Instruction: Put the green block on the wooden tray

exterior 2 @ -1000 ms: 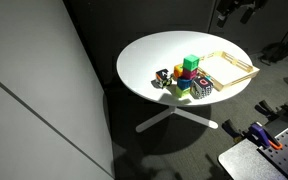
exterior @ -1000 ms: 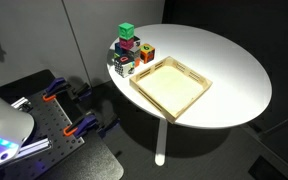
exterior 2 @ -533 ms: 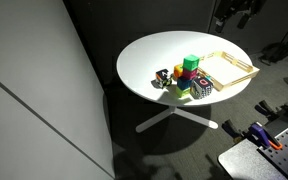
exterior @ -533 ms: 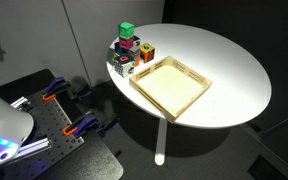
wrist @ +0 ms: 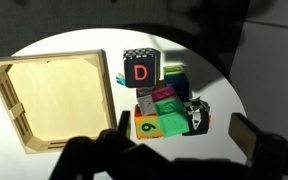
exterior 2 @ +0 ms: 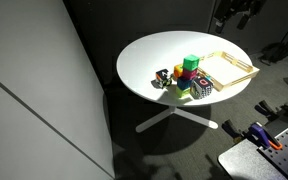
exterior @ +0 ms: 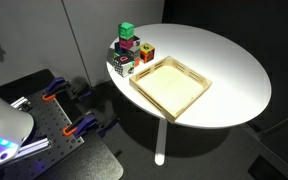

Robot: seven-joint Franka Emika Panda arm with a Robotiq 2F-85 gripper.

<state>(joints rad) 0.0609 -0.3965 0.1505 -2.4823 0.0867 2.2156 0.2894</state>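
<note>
Wrist view: your gripper looks down on the round white table. Its jaws stand apart as dark shapes at the bottom of the picture, with nothing between them and touching nothing.

The wooden tray lies flat and has nothing in it. Just beside it is a tight cluster of toy blocks, among them a black-and-white checkered block with a red D.

In both exterior views the green block sits on top of that cluster, above a pink block. It is not on the tray.

In an exterior view the cluster is close to the table edge and the tray runs along the same edge next to it. The far half of the top is bare.

The floor is dark. A black bench with orange and blue clamps stands off that edge. A grey wall fills one side of the room.
</note>
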